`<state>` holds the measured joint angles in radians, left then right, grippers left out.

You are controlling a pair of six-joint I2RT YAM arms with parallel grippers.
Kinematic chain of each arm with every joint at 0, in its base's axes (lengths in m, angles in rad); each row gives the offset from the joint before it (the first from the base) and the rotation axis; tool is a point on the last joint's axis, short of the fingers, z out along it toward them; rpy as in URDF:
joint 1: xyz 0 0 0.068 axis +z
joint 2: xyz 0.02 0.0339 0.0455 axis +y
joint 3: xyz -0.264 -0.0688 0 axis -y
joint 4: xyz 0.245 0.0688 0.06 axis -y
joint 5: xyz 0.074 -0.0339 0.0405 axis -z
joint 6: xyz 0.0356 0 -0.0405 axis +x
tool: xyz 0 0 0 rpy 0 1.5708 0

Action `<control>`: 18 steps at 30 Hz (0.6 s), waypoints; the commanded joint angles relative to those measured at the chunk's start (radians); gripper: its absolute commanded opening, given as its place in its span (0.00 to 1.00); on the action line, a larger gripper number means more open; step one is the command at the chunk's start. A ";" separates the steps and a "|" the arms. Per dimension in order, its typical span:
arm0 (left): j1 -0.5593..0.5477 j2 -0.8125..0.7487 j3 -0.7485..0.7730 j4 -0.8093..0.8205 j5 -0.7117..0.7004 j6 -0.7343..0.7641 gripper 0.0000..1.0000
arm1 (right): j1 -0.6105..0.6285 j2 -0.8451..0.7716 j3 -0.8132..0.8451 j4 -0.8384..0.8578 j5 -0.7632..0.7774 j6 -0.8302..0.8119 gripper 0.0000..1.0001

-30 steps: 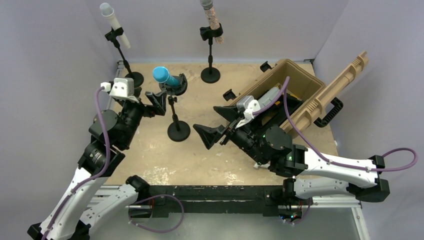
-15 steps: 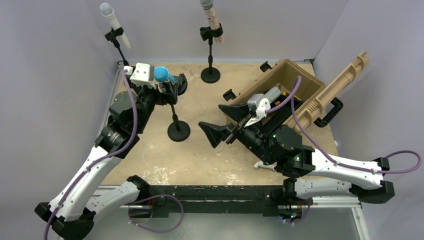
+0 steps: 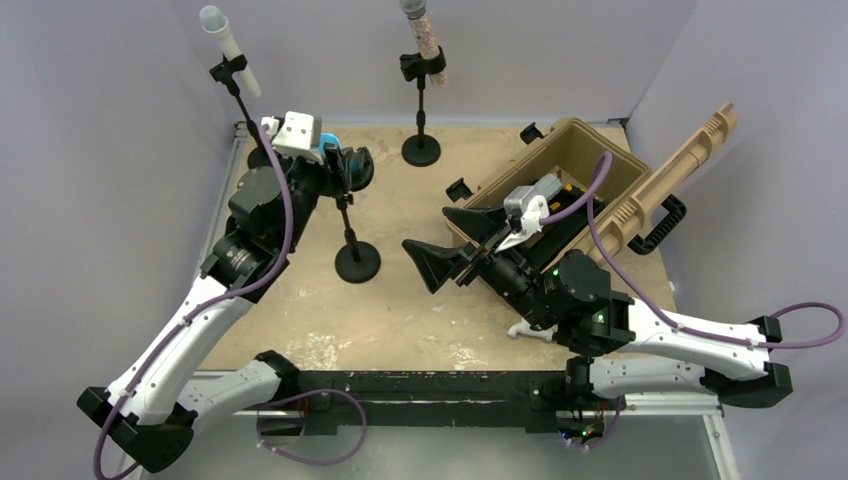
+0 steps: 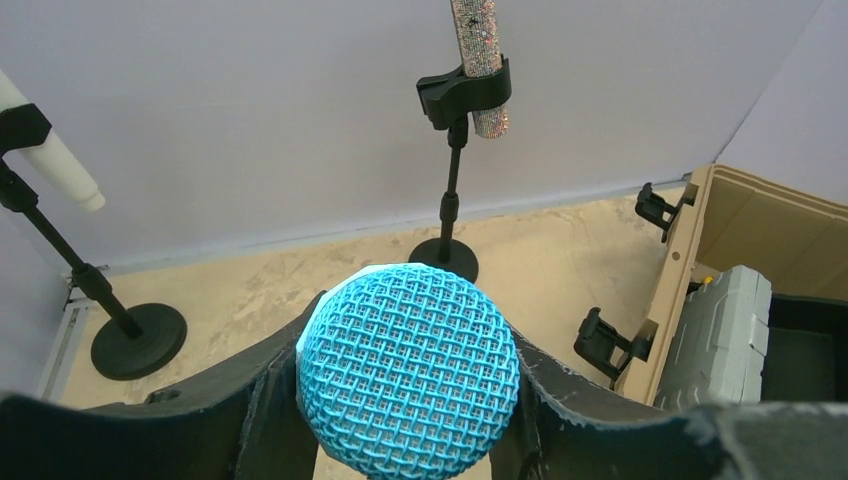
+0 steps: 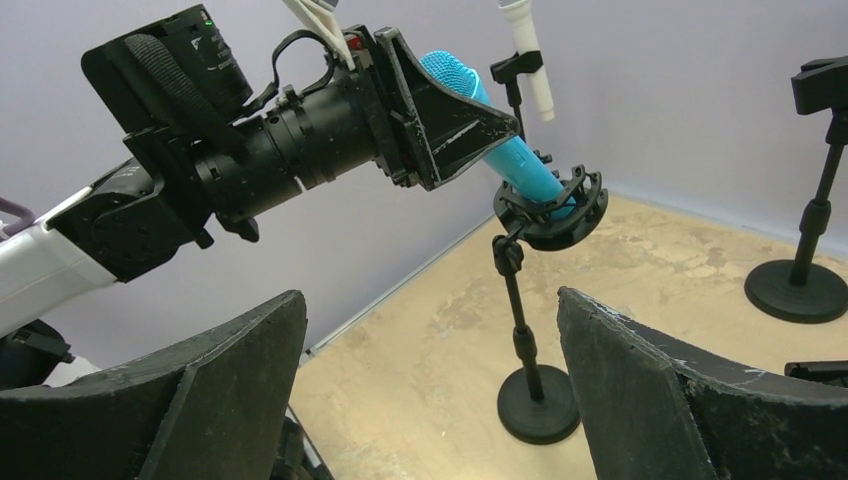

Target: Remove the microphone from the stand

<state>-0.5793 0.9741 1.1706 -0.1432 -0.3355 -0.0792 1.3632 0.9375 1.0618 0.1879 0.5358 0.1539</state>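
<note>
We see bright, even light from above, soft faint shadows on the table, the blue microphone crisp, and slight bending at wrist-view edges.

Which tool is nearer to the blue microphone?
Left. The left tool straddles the blue microphone just below its head; the right tool hangs open to the right of the stand, near the case.

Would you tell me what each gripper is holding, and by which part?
Left gripper clasps the blue microphone by its handle, just below the mesh head; right gripper, open, holds nothing.
</note>
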 commanded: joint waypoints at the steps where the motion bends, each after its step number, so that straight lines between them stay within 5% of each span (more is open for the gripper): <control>1: -0.002 -0.028 0.060 0.037 0.024 0.046 0.34 | 0.003 -0.010 0.003 0.030 0.024 0.001 0.94; 9: -0.003 -0.047 0.166 -0.027 0.106 0.075 0.22 | 0.004 0.007 0.009 0.033 0.024 -0.005 0.94; 15: -0.002 -0.089 0.291 -0.077 0.170 0.075 0.00 | 0.004 0.006 0.011 0.032 0.028 -0.005 0.94; 18: -0.003 -0.123 0.373 -0.132 0.198 0.058 0.00 | 0.004 0.003 0.011 0.032 0.033 -0.003 0.94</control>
<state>-0.5793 0.9096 1.4208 -0.2443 -0.2005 -0.0288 1.3632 0.9489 1.0615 0.1883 0.5407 0.1532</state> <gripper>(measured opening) 0.506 0.941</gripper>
